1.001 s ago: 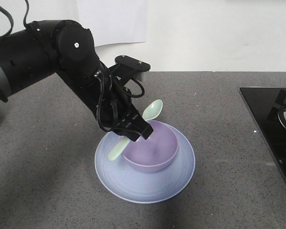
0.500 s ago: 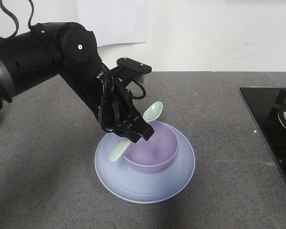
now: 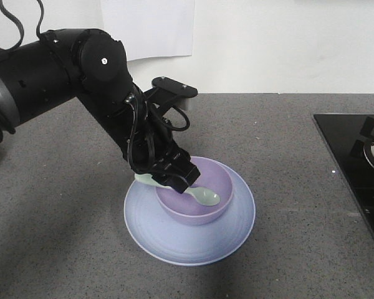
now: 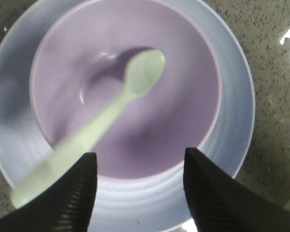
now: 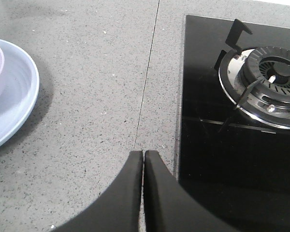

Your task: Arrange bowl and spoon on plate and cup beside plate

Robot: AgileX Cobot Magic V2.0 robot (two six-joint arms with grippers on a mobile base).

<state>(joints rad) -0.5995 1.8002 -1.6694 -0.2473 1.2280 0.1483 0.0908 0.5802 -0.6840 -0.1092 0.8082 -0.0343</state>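
A small lavender plastic bowl (image 3: 196, 198) sits on a round pale blue plate (image 3: 190, 240). The mint-green plastic spoon (image 4: 111, 113) lies released inside, handle toward seven o'clock, its end blurred. The left gripper (image 4: 137, 186) hangs spread; the right gripper (image 5: 143, 162) is pressed closed, empty.

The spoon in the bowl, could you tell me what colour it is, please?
Pale mint green; the spoon shows best in the left wrist view.

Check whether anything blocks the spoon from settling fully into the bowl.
Nothing visible does. The spoon already has its scoop inside the bowl, its handle over the rim beside the open left gripper; the bowl holds nothing else.
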